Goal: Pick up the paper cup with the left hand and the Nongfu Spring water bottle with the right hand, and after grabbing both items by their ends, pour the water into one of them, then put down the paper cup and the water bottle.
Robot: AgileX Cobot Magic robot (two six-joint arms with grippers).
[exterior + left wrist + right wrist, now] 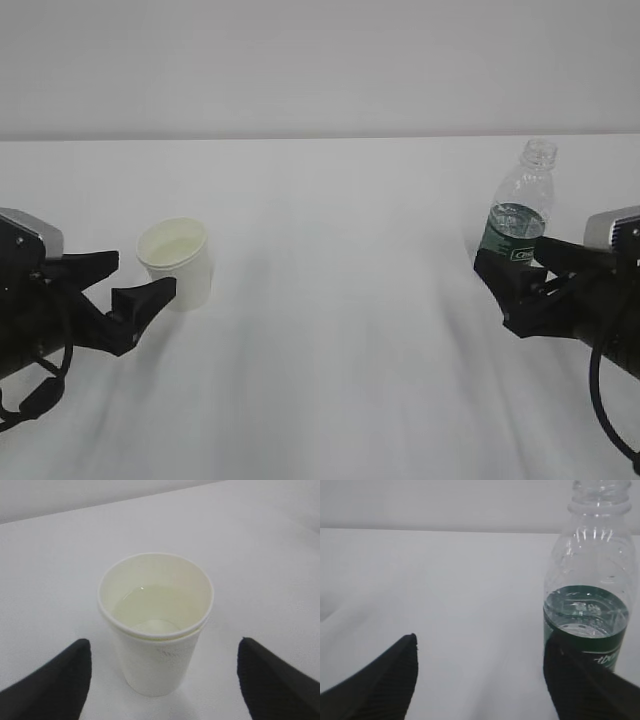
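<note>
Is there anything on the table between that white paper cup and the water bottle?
Nothing: in the exterior view the white table runs bare from the paper cup to the Nongfu Spring water bottle.

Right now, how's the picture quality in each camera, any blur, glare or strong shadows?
Exterior view: flat, washed-out light, soft faint shadows on the table. Left wrist view: paper cup fairly sharp, fingertips blurred. Right wrist view: small glints on the water bottle, no harsh glare.

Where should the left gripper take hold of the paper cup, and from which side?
Across the side wall of the paper cup, below the rolled rim, coming in level from the left gripper's side. The cup stands upright with liquid inside, centred between the open fingers; squeezing gently seems wise.
</note>
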